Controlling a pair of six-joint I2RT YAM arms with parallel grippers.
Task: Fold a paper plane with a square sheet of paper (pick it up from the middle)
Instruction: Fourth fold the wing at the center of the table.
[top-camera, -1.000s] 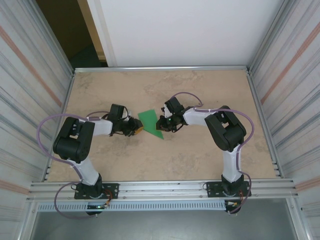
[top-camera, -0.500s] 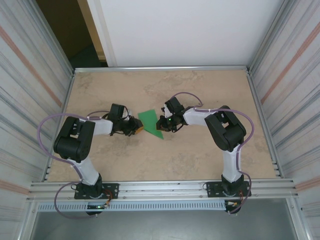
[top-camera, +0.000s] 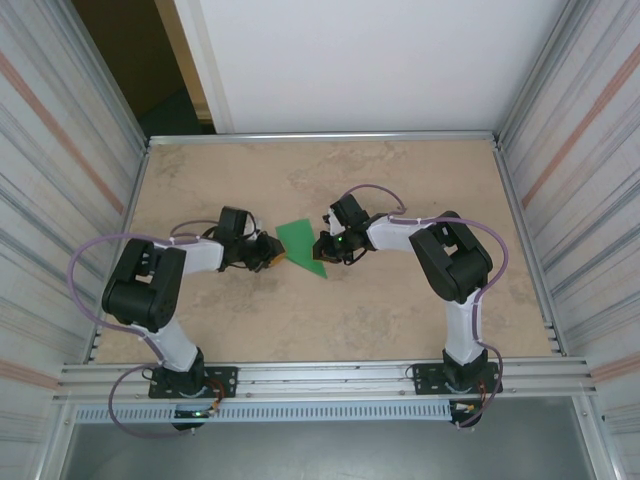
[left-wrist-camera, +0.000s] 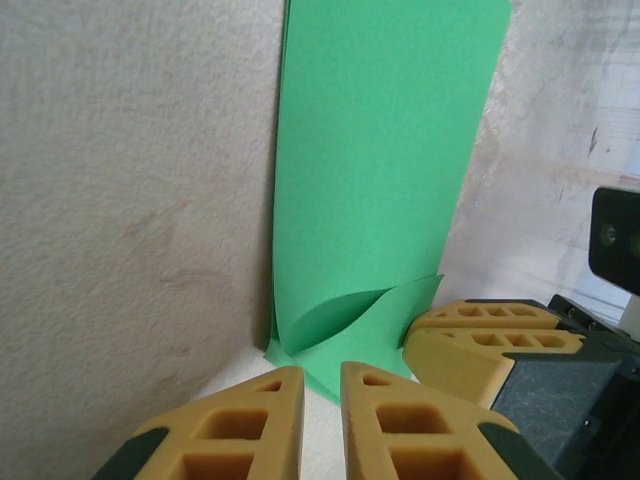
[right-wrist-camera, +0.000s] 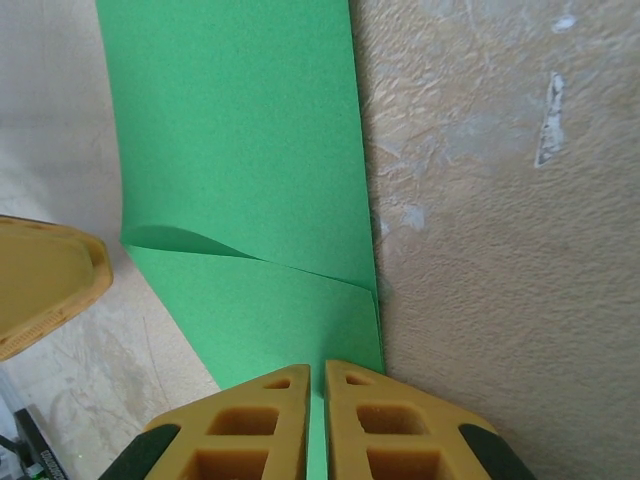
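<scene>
Beige mottled table (top-camera: 400, 330): bright green thin paper sheet (top-camera: 300, 243) laid at centre, partly folded, one flap curled up. Black-and-yellow left gripper (left-wrist-camera: 320, 372) set at sheet's 9 o'clock corner, fingers almost together; hold on paper not discernible. Black-and-yellow right gripper (right-wrist-camera: 318, 368) clamped on 3 o'clock edge. Risks judged: sheet torn or crumpled if pulled from opposite sides; crease skewed if corner slipped.

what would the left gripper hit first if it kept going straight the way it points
The left gripper would likely meet the curled corner of the thin bright green paper sheet right ahead.
</scene>
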